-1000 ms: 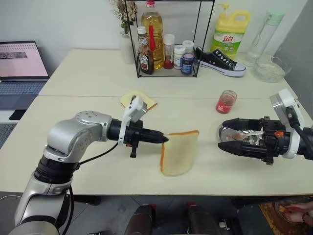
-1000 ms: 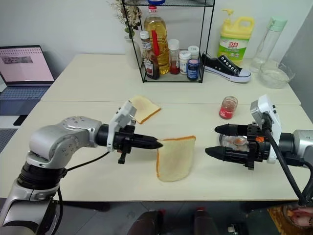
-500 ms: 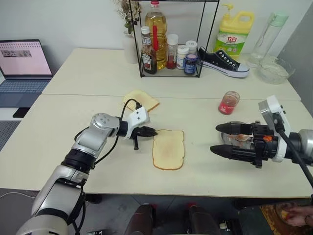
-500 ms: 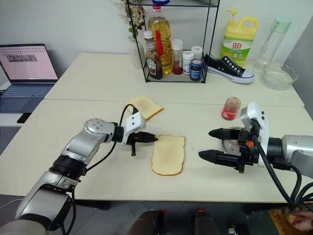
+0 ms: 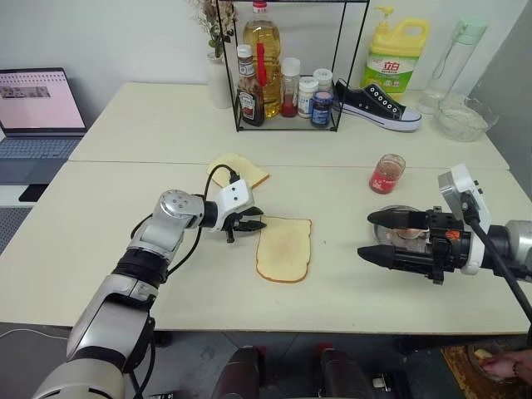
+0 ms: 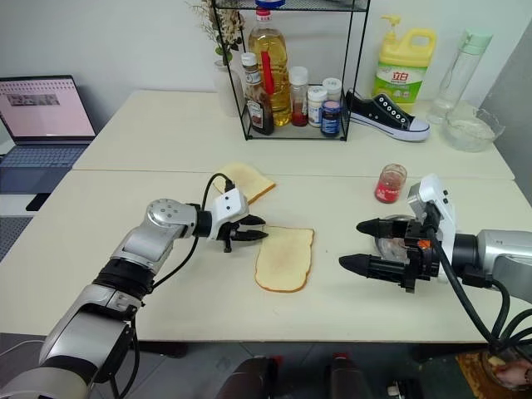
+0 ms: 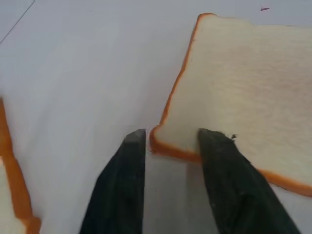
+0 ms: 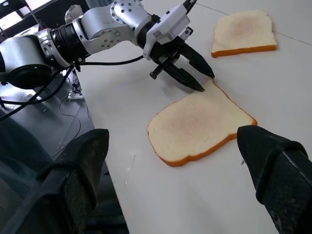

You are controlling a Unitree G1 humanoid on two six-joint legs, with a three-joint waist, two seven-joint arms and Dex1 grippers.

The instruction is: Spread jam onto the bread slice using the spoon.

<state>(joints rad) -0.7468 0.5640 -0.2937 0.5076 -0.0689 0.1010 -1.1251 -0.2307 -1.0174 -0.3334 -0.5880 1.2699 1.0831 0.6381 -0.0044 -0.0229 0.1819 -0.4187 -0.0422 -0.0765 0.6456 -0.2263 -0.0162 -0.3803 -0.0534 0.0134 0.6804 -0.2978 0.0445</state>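
Note:
The bread slice [image 5: 284, 249], pale cream with a golden crust, lies flat at the table's middle. My left gripper [image 5: 252, 223] is open at its far-left corner; in the left wrist view that corner [image 7: 168, 141] sits between the parted fingers [image 7: 122, 185]. The jam shows red in a small glass jar [image 5: 385, 173] at the right. My right gripper [image 5: 366, 236] hangs open to the right of the slice, holding nothing. Behind its fingers stands a round metal dish [image 5: 391, 224]; the spoon [image 5: 409, 233] seems to lie in it, mostly hidden.
A second slice [image 5: 238, 170] lies behind my left gripper. At the back stand a wire rack of bottles [image 5: 287, 75], a black sneaker [image 5: 378, 104], a yellow detergent jug [image 5: 394, 58] and a glass bowl [image 5: 461, 120]. A laptop [image 5: 37, 108] is far left.
A second ago my left gripper held the slice upright above the table. It then laid it flat, and its fingers have now parted. The right arm has stayed put.

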